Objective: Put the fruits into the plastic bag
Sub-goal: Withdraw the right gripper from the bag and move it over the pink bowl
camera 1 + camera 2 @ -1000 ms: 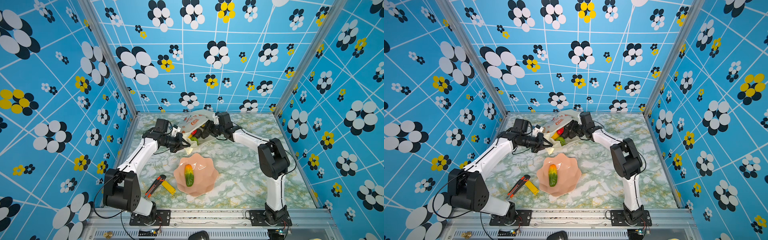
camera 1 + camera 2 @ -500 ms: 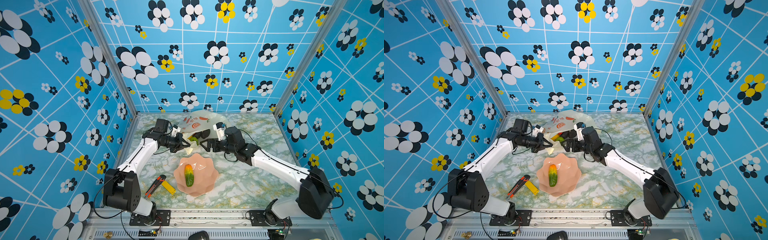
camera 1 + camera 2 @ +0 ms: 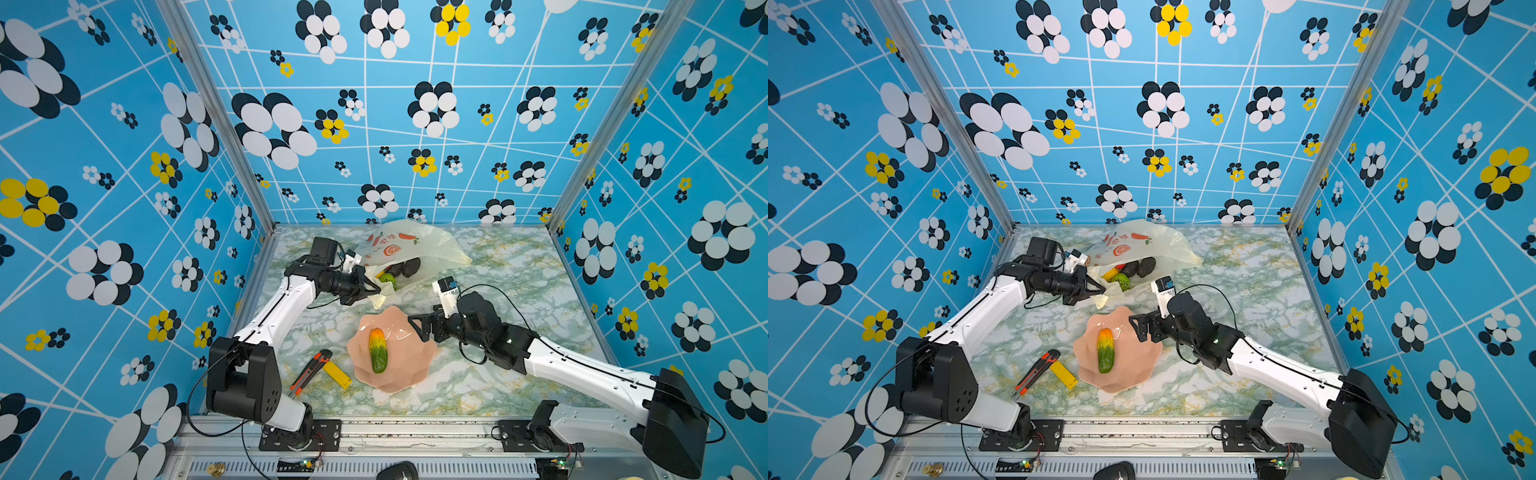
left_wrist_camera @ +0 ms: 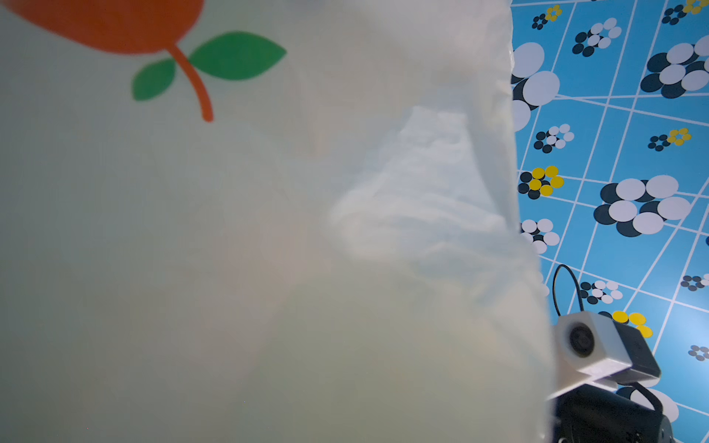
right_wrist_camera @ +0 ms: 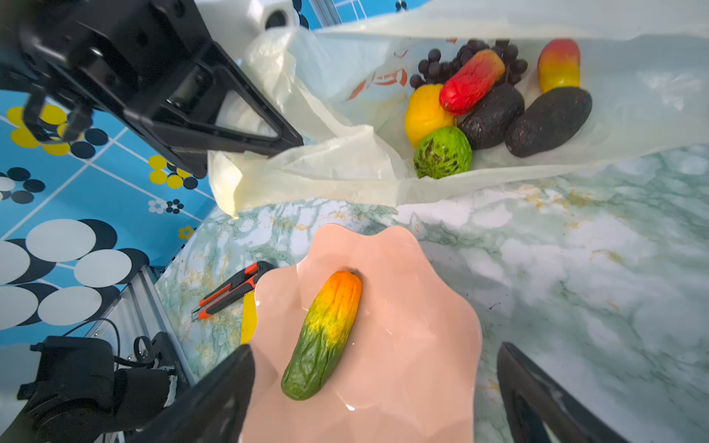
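Right wrist view: the right tool [image 5: 374,347], spread wide and empty, faces the green-orange fruit [image 5: 326,333] lying in the pink bowl [image 5: 422,307]; it should straddle the fruit's middle before closing. Beyond, the left tool [image 5: 286,142] clamps the plastic bag [image 5: 345,161] at its rim.

Eight fruits [image 3: 1133,270] are showing in all. Seven are lying inside the one plastic bag [image 3: 419,245] in the upper middle of both top views: one dark grape bunch [image 5: 437,69], one orange-red elongated piece [image 5: 472,82], one red-yellow mango [image 5: 559,65], one yellow lumpy fruit [image 5: 424,113], one green round fruit [image 5: 443,152] and two black bumpy ovals [image 5: 493,117]. The eighth, one green-orange elongated piece [image 3: 378,351], is lying alone in the single pink bowl [image 3: 415,365] at lower centre. Left of the bowl, one utility knife [image 3: 309,372] and one yellow block [image 3: 337,374] are resting on the surface [image 3: 498,374]. Two hands are showing: one left hand [image 3: 371,291] and one right hand [image 3: 417,329].
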